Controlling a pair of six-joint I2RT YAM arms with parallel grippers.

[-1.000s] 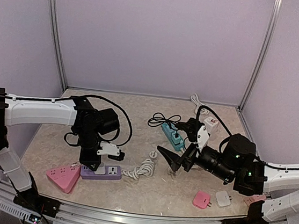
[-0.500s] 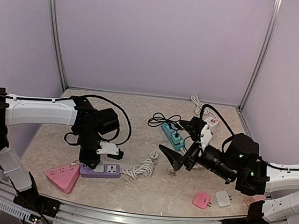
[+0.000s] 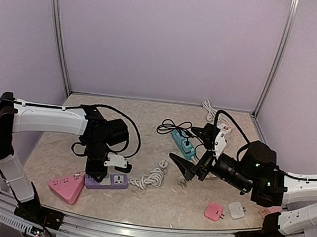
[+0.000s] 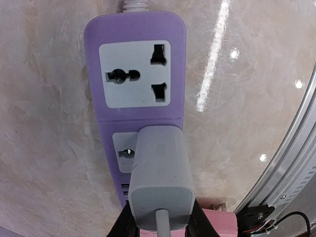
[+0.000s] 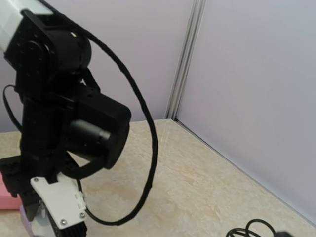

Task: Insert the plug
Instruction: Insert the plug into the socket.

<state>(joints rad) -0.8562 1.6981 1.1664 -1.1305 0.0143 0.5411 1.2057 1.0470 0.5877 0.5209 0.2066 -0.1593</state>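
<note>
Grey plug point(image 4: 160, 173) is pinched in left gripper point(image 3: 97, 170), fingers point(image 4: 124, 228) clamped on its sides, directly over the end socket of purple power strip point(image 4: 136, 64). Prongs hidden, can't tell if seated. The strip's other socket is uncovered. Right gripper point(image 3: 191, 154) hangs spread wide above the table point(image 3: 147, 117), near teal power strip point(image 3: 183, 143). Pink triangular adapter point(image 3: 66, 188) lies just beside the purple strip.

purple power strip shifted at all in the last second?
No. In the top view the purple power strip lies just as before, right beside the pink triangular strip, same gap and angle.
</note>
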